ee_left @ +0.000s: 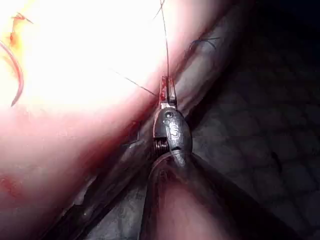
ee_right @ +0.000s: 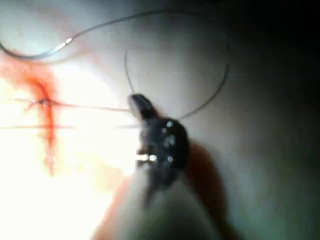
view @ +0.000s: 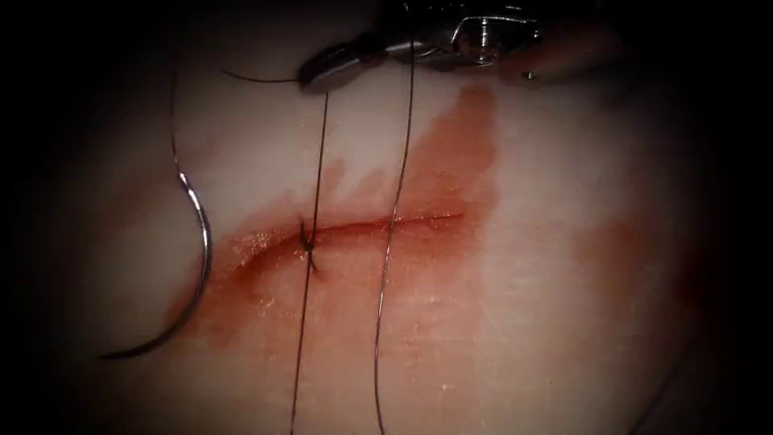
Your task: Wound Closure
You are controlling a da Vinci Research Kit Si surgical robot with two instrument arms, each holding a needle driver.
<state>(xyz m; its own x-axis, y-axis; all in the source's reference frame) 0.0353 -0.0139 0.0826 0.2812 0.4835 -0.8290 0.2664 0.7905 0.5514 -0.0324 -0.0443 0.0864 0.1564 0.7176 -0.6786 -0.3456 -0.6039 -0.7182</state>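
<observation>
Steel needle (view: pixel 197 242) is lying free on the tissue (view: pixel 564 322), well left of the cut (view: pixel 362 225) — neither of my tools has it, and it isn't in the tissue as far as I can see. It also shows in the right wrist view (ee_right: pixel 45 50), lying apart from the tool.

My right tool (view: pixel 338 66) sits at the far edge, coming in from the right, jaws closed on the thread (view: pixel 316 161). That strand runs straight from the jaws to a stitch point on the cut's left part, where there's a small dark knot-like spot (view: pixel 307 240), then carries on toward the near edge. It looks taut, so my guess is the grip is there to hold tension. A short tail (view: pixel 258 78) sticks out left of the jaws.

A second strand (view: pixel 394 209) crosses the cut further right, slack-ish, running near to far.

My left tool (ee_left: pixel 168 92) shows in its own wrist view with jaws closed on thread too.

Red fluid (view: pixel 451 153) is smeared around the cut and up toward the far side.
</observation>
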